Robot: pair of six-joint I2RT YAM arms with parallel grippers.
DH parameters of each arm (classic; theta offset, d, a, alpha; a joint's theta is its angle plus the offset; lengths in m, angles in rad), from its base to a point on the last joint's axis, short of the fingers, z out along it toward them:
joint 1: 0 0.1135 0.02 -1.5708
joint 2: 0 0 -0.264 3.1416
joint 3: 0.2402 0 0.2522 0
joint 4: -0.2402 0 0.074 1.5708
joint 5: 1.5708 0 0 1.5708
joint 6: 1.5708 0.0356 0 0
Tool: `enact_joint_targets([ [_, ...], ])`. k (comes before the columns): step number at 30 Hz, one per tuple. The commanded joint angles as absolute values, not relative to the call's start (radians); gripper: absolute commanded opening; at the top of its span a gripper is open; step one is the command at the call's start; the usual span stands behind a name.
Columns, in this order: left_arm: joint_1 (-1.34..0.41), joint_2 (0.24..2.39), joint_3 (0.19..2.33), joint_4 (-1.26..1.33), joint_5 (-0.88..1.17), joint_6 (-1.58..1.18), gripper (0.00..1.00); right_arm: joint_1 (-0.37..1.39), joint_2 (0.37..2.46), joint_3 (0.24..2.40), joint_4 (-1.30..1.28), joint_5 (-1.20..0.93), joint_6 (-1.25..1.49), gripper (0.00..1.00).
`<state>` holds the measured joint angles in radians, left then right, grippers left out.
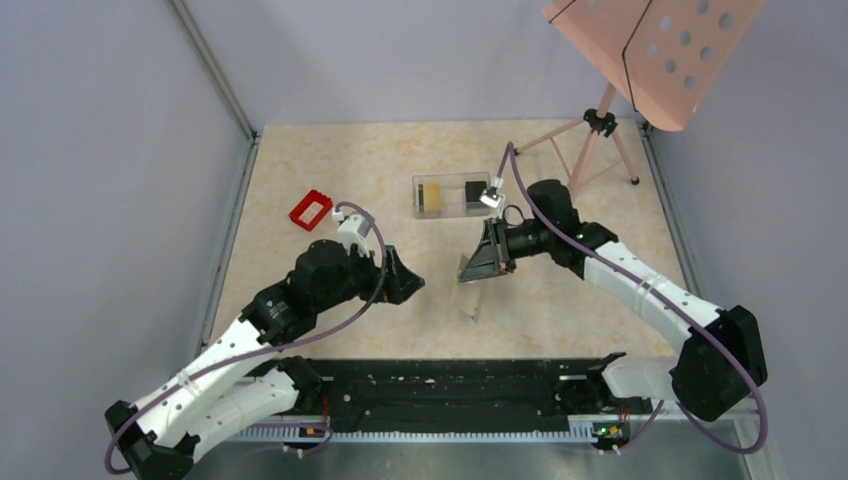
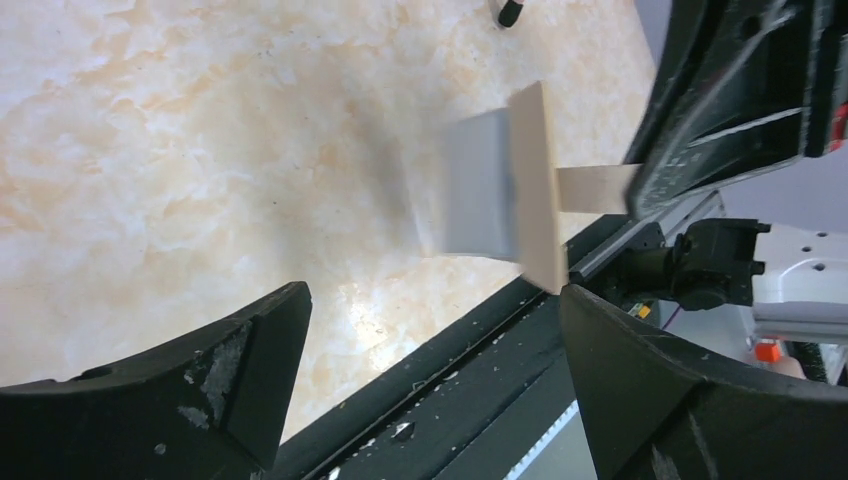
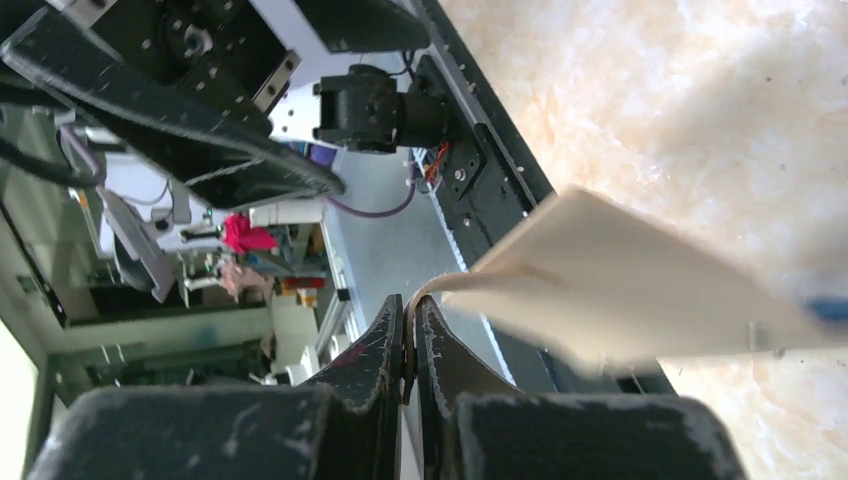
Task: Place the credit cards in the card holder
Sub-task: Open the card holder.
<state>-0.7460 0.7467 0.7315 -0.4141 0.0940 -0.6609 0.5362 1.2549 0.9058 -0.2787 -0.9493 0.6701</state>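
two grippers mid-surface: right gripper (image 3: 410,305) clamped on the card holder (image 3: 620,290), held aloft; left gripper (image 2: 430,310) wide apart beside it, best taking the free flap squarely; credit cards (image 1: 434,197) lie toward the far edge.

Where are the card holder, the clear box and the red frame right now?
card holder (image 3: 640,290), right wrist view, tan outer face.
clear box (image 1: 450,214), top external view, near wall.
red frame (image 1: 303,202), top external view, left bar.
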Motion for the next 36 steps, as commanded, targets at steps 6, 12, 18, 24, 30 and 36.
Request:
enact_joint_targets([
  [6, -0.747, 0.785, 0.79, -0.431, 0.188, -0.429, 0.99, 0.548, 1.247, 1.039, -0.418, -1.226, 0.443, 0.0],
  [12, -0.747, 0.817, 0.754, -0.267, 0.461, -0.272, 0.98, 0.552, 1.239, 1.052, -0.437, -1.352, 0.417, 0.0],
  [18, -0.749, 0.909, 0.759, -0.106, 0.651, -0.298, 0.98, 0.565, 1.235, 1.056, -0.433, -1.379, 0.422, 0.0],
  [24, -0.815, 0.989, 0.747, 0.04, 0.609, -0.312, 0.98, 0.589, 1.252, 1.064, -0.394, -1.394, 0.455, 0.0],
  [30, -0.866, 1.012, 0.703, 0.197, 0.569, -0.316, 0.99, 0.593, 1.266, 1.071, -0.394, -1.423, 0.456, 0.0],
  [36, -0.937, 1.002, 0.643, 0.306, 0.55, -0.192, 0.99, 0.598, 1.285, 1.089, -0.394, -1.432, 0.456, 0.0],
])
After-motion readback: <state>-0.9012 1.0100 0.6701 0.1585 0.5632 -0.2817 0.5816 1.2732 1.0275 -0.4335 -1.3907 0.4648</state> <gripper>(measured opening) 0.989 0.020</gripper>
